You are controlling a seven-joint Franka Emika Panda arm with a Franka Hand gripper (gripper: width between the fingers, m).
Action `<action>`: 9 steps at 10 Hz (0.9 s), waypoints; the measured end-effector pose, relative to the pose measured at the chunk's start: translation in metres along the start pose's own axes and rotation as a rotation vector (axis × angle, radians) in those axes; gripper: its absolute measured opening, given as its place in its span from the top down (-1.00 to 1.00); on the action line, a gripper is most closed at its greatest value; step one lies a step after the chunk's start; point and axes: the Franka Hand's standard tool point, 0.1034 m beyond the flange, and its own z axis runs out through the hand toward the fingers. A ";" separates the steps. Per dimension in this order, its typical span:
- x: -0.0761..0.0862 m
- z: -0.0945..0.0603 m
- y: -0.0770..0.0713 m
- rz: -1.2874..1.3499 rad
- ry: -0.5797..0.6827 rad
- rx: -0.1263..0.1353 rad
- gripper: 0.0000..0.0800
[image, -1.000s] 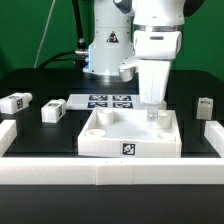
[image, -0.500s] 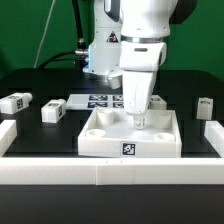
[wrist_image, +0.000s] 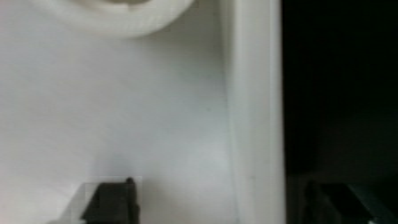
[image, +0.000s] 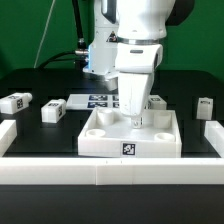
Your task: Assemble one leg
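My gripper [image: 133, 121] hangs low over the large white tray-like piece [image: 110, 142], astride its back wall. In the wrist view the two dark fingertips [wrist_image: 112, 200] stand wide apart with only the tray's white surface and its edge between them, so the gripper [wrist_image: 226, 200] is open and empty. A round corner hole [wrist_image: 134, 12] shows there too. Small white tagged legs lie on the black table: two at the exterior view's left [image: 15, 101] [image: 52, 111], one at the right [image: 204, 106], and one partly hidden behind my gripper [image: 156, 101].
The marker board [image: 100, 100] lies behind the tray. A low white wall [image: 110, 172] runs along the front, with white side rails at the left [image: 8, 132] and right [image: 213, 132]. The robot base [image: 105, 50] stands at the back.
My gripper has moved toward the exterior view's left, from over the tray's right corner to over the middle of its back wall, and sits slightly lower. The legs and tray have not moved.
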 end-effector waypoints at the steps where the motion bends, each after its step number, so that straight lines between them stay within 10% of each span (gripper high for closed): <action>1: 0.000 0.000 0.000 0.000 0.000 0.000 0.01; 3: 0.000 0.000 0.000 0.000 0.000 0.000 0.79; 9: 0.001 -0.001 0.002 0.000 0.003 -0.007 0.84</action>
